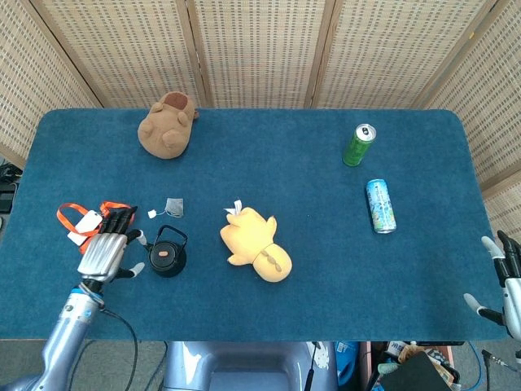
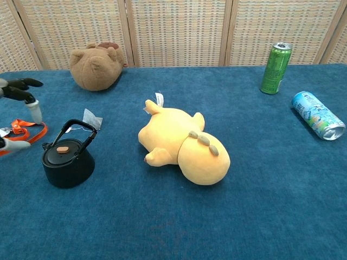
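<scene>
Both hands hold nothing, the left hand [image 1: 107, 248] with fingers spread just beside the black kettle [image 1: 165, 256], partly over the orange lanyard [image 1: 72, 213], the right hand [image 1: 506, 281] splayed at the table's right edge.

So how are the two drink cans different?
The green can stands upright; the blue can lies on its side. The green one is plain green, the blue one has pictures printed on it. The green can sits nearer the screen wall. Both are tall, slim cans on the blue table.

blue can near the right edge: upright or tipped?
Tipped. The blue can lies on its side on the table, its rim end facing the chest camera; the green can beside it stands upright.
</scene>
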### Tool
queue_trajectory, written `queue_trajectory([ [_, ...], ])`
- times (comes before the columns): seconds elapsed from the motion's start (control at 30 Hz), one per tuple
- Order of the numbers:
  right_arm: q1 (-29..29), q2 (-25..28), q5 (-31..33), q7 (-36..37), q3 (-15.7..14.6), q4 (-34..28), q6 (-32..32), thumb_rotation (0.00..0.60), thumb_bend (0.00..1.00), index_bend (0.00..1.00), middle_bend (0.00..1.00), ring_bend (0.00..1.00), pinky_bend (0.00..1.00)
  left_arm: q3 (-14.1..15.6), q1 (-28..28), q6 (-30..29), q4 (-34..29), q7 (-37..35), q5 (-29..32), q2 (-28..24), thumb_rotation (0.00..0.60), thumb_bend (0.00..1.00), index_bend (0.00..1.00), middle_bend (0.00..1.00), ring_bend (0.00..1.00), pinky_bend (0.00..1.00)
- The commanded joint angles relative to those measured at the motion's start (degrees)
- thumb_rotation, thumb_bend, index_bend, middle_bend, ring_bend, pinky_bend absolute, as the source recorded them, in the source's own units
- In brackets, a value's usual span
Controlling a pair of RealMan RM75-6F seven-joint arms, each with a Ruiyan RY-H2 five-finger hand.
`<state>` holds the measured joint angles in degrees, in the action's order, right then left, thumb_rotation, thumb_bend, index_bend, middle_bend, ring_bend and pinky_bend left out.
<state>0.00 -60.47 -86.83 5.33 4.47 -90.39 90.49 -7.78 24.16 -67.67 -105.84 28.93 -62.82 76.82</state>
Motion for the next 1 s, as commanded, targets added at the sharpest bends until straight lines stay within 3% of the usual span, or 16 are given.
queue_trajectory([
  [0.03,0.0,0.1,0.0,0.2,0.0,0.0,0.0,0.600,0.00,0.00,0.00,0.00,0.00,-0.7,1.9,0.8,1.6,2.7,2.6,2.9,0.600,0.28,0.46,0.00,0.00,0.00],
  [0.3,0.0,0.3,0.0,0.5,-0.1,0.0,-0.3,0.600,0.00,0.00,0.00,0.00,0.00,-0.2,2.8,0.0,3.1,4.0,4.6,4.7,0.600,0.38,0.48,0.00,0.00,0.00],
  [1.0,0.0,0.4,0.4,0.9,0.1,0.0,-0.6,0.600,0.00,0.00,0.00,0.00,0.00,0.7,4.9,1.3,7.1,3.7,7.6,8.0,0.600,0.38,0.48,0.00,0.00,0.00],
])
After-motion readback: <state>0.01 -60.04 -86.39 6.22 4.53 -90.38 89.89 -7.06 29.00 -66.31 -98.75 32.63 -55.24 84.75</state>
